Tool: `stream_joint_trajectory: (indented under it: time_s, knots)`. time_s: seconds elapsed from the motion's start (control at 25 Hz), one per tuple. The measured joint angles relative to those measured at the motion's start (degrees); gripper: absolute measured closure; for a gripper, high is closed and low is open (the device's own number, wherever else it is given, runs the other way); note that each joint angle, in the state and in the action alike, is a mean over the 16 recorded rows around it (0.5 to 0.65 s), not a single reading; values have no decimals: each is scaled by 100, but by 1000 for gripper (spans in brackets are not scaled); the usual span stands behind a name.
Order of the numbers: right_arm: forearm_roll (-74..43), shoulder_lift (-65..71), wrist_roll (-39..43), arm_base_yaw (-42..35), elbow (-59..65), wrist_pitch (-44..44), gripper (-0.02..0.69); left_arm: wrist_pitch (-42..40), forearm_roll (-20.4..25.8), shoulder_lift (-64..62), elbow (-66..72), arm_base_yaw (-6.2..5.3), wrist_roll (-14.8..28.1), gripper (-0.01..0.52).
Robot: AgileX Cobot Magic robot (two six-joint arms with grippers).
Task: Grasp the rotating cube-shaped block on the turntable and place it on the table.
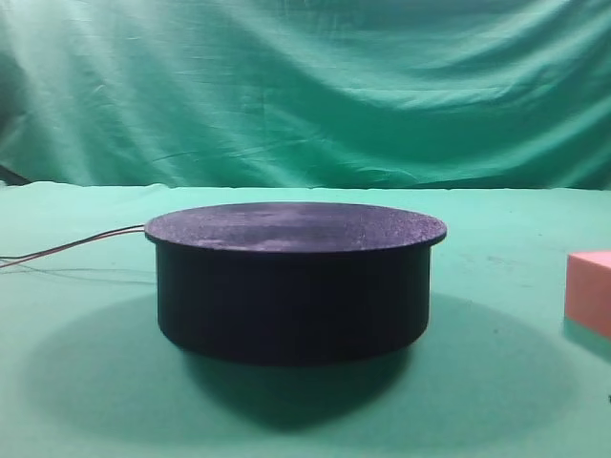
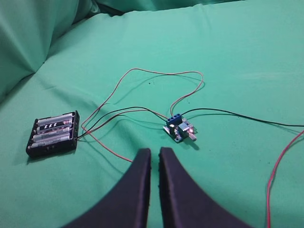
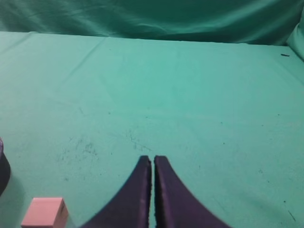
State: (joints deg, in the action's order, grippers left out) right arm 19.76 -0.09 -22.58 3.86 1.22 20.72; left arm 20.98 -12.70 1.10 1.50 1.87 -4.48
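Observation:
The black turntable (image 1: 291, 286) stands mid-table, and nothing lies on its flat speckled top. The pink-tan cube-shaped block (image 1: 590, 291) rests on the green table (image 1: 86, 382) at the right edge of the high view, well apart from the disc. In the right wrist view the block (image 3: 45, 212) lies on the cloth at lower left, beside my right gripper (image 3: 152, 159), which is shut and holds nothing. A sliver of the turntable (image 3: 2, 166) shows at that view's left edge. My left gripper (image 2: 155, 151) hangs over the cloth, shut to a thin slit, with nothing in it. Neither gripper shows in the high view.
Thin red wires (image 1: 76, 245) trail left from the turntable. Under the left arm lie a black battery holder (image 2: 53, 133), a small blue circuit board (image 2: 179, 128) and loose red and black wires (image 2: 280, 166). A green backdrop (image 1: 305, 86) hangs behind the table.

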Motion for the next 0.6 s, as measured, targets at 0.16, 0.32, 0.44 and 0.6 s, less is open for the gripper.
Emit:
stream_joint_trajectory:
  time_s: [0.16,0.32,0.44,0.6]
  knots:
    - [-86,-43,2,0,22,41,665,0,0,0,0,0,0,514]
    - [-286,-45,207,0,25,81,665,0,0,0,0,0,0,514]
    - [-579,-45,582,0,28,100,665,0,0,0,0,0,0,514]
    - [-1016,-45,1158,0,31,114,665,0,0,0,0,0,0,514]
